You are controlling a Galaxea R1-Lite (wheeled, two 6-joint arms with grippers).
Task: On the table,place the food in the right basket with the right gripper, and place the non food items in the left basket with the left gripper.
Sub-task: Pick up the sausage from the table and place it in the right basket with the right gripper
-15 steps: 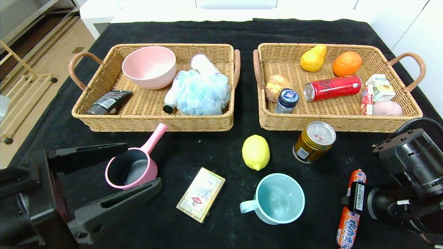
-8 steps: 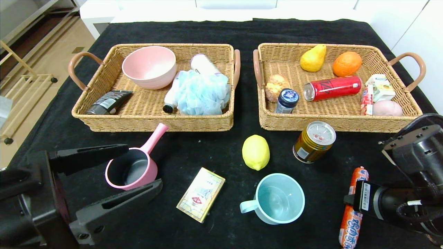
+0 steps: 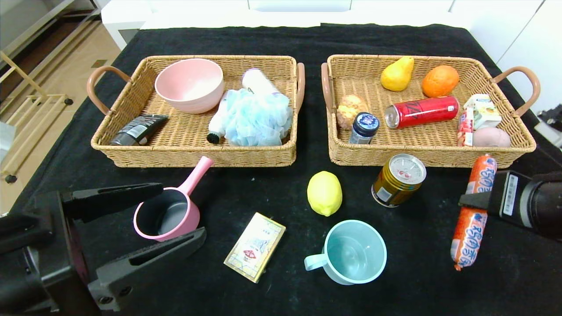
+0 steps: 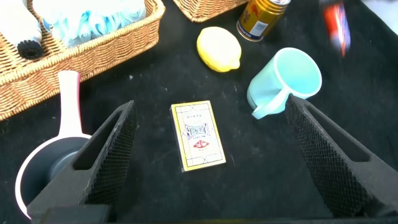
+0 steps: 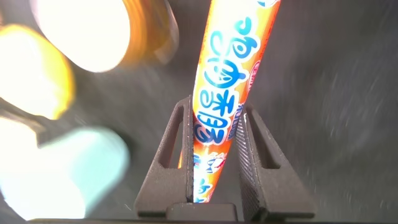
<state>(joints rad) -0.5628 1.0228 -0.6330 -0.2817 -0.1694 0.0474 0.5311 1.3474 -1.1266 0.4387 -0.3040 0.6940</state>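
My right gripper point(image 3: 473, 202) is shut on the long orange sausage point(image 3: 476, 206) and holds it in the air, just short of the right basket point(image 3: 430, 159). The right wrist view shows the sausage point(image 5: 227, 74) pinched between both jaws. On the black table lie the yellow lemon point(image 3: 324, 193), the gold can point(image 3: 398, 180), the beige box point(image 3: 254, 246) and the blue mug point(image 3: 353, 251). My left gripper point(image 3: 182, 211) stands open at the near left, its jaws high above the table near the pink pan point(image 3: 167, 216). The left basket point(image 3: 193, 158) lies beyond the pan.
The left basket holds a pink bowl point(image 3: 189, 84), a blue bath pouf point(image 3: 257, 117) and tubes. The right basket holds a pear point(image 3: 397, 73), an orange point(image 3: 440, 80), a red can point(image 3: 421, 111) and other items. The table's right edge is near my right arm.
My right gripper has lifted the sausage off the table and carried it away from me towards the right basket. The left gripper has stayed where it was.
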